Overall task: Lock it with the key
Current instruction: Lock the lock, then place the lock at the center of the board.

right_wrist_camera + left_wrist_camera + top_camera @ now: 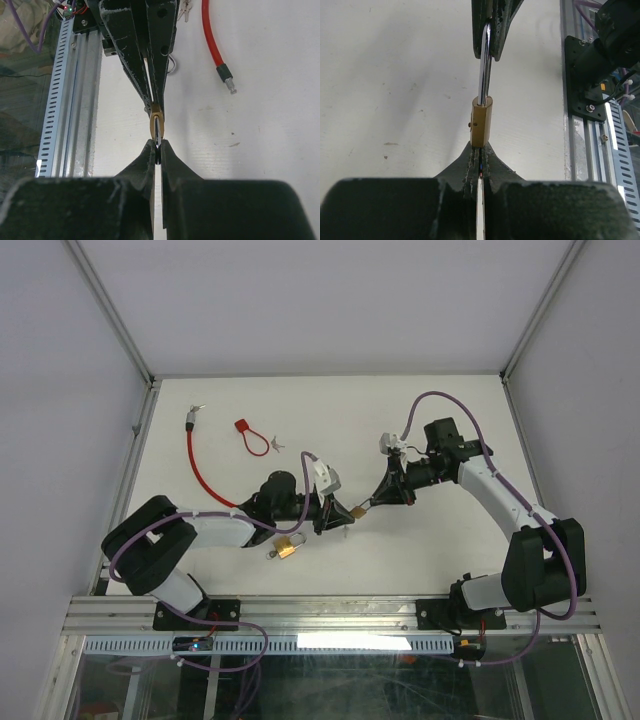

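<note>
A small brass padlock [358, 510] hangs above the table between my two grippers. In the left wrist view its brass body [481, 122] sits right at my left gripper [480, 150]. That gripper is shut on a thin sliver under the lock's base, the key [480, 172], which is mostly hidden. The silver shackle [484, 70] runs up into my right gripper [489, 50], which is shut on it. The right wrist view shows the same from the other end: my right gripper [157, 145] pinches the shackle, with the body [157, 120] just beyond.
A second brass padlock [287, 549] lies on the table under the left arm. A red cable [200, 475] curves along the left side. A red tag [243, 428] and loose keys [278, 445] lie farther back. The aluminium rail [580, 150] borders the near edge.
</note>
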`<state>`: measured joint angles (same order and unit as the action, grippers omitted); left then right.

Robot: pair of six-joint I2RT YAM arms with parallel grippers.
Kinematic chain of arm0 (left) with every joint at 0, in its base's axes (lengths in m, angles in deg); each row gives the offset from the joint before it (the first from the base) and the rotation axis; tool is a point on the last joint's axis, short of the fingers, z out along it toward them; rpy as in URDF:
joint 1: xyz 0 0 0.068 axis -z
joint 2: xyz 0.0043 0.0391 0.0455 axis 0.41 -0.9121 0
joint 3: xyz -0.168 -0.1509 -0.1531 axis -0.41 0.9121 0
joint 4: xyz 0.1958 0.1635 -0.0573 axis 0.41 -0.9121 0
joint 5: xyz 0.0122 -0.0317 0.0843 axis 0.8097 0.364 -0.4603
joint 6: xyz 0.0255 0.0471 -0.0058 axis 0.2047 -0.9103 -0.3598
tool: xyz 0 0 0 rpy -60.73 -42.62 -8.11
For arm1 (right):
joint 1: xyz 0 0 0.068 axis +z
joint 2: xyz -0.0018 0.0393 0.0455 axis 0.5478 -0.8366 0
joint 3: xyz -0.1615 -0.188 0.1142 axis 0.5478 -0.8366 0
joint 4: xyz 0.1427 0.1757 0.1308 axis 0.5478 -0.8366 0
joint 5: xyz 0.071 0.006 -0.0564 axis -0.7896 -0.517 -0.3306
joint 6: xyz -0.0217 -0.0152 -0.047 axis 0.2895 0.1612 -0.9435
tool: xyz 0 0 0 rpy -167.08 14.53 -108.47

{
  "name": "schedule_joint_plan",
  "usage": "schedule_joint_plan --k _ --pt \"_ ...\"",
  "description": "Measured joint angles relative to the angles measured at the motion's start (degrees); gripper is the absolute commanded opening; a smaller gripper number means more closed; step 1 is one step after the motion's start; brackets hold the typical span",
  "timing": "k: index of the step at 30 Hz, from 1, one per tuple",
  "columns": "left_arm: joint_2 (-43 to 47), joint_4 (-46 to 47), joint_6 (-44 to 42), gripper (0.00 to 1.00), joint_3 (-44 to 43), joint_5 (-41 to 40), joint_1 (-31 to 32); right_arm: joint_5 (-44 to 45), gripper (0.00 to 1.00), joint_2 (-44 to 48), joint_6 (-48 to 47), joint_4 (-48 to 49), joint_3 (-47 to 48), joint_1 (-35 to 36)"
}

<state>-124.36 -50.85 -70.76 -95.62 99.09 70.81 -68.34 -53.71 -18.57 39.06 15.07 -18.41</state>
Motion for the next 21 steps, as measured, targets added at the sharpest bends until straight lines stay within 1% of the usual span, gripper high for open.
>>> schedule_joint_plan --k 3,8,14,17,21 --pt "0.0 0.0 -0.96 0.0 0.04 0.81 -0.63 -0.11 0.0 0.0 0.0 0.09 0.0 0.0" --pt "0.76 -0.94 -6.51 0.0 0.79 1.51 -1.33 -0.83 0.0 0.0 -0.11 -0.02 0.0 -0.07" --pt "0.74 -8.44 -12.22 0.0 2.38 -0.39 -2.1 -1.49 0.0 0.15 -0.81 -3.02 0.83 -2.54" --pt "0.74 -9.62 -12.83 0.0 2.38 -1.22 -2.43 -1.75 0.0 0.74 -1.57 -4.07 1.38 -4.52" --pt "1.92 -10.23 -11.32 0.0 2.43 -1.55 -3.5 -2.49 0.0 1.53 -1.38 -3.87 1.38 -5.86"
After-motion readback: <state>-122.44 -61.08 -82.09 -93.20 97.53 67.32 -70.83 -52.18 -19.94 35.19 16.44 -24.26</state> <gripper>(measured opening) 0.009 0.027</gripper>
